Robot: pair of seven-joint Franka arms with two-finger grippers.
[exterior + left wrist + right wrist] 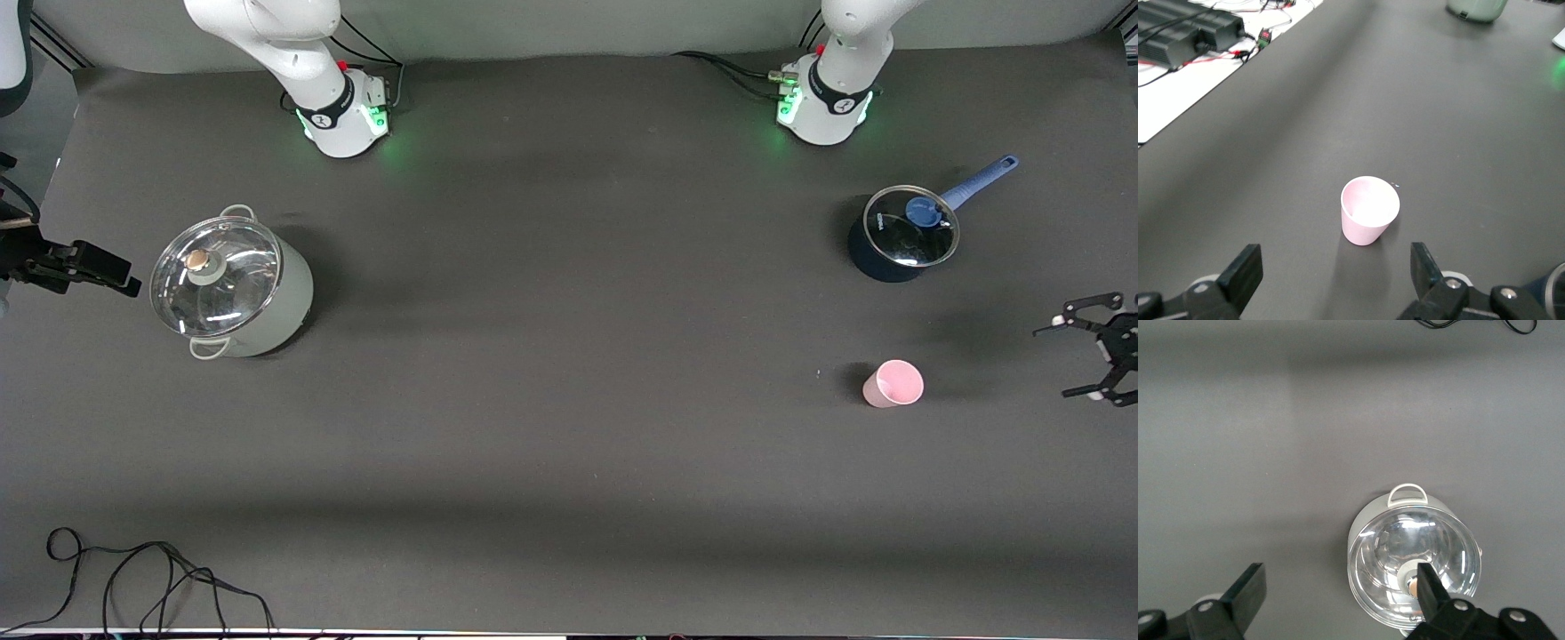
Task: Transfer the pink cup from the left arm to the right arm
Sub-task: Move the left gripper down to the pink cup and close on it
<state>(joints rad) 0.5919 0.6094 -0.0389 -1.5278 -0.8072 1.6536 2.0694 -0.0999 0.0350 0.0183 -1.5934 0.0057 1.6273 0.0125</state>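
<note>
Pink cup [893, 383] stands upright on the table [569, 462], lower right of frame. Left hand [1092, 360] hovers beside it, fingers apart. Right hand [89, 267], also spread, waits beside the grey pot [233, 284]

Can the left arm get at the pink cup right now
Probably yes. The left end effector is open at the table's edge, facing the upright pink cup, with only bare mat between them.

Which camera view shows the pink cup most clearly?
The left wrist view: the pink cup stands upright, its open mouth showing, ahead of the open left gripper. The front view shows it small on the table. The right wrist view does not show it.
</note>
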